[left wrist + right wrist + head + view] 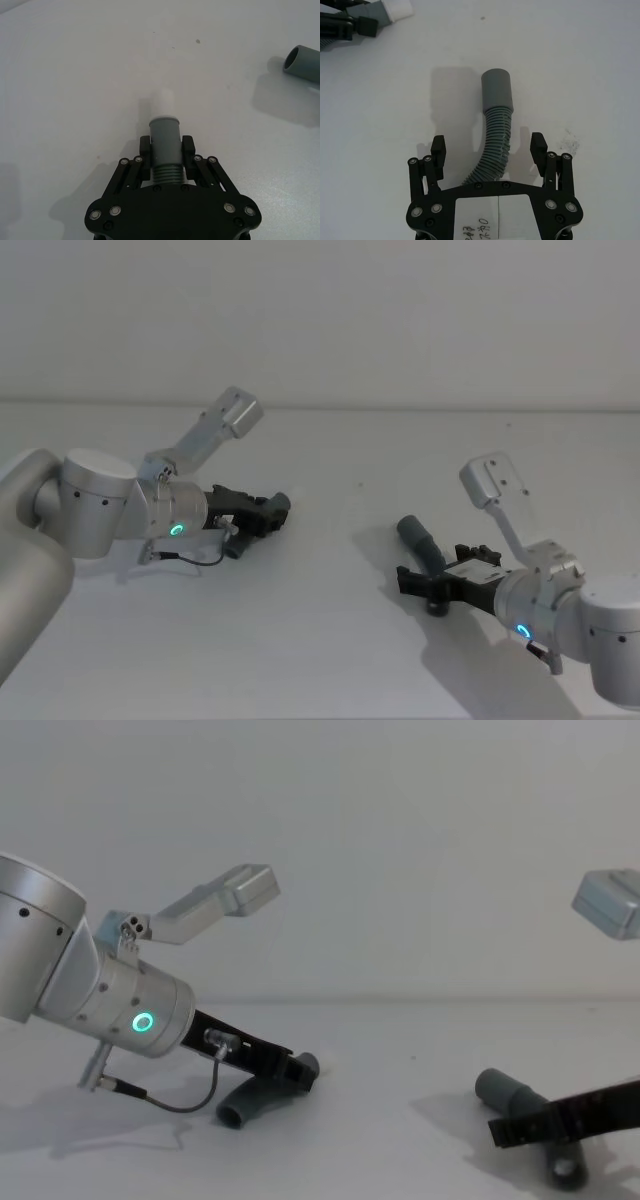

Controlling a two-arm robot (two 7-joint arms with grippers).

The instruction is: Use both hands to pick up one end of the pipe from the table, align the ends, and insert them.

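Closure of the right gripper is due. In the head view it is spread wide astride the cuffed piece on the table; the left gripper is well apart from that piece. In the left wrist view the spigot piece is clamped firmly, its whitish spigot free. In the right wrist view the ribs are straddled untouched; a grasp nearer the cuff is judged steadier for alignment.

You have two grippers: left gripper and right gripper. You have two pipe pieces: left pipe piece and right pipe piece. Count two grey cuffs, one whitish spigot and one table.
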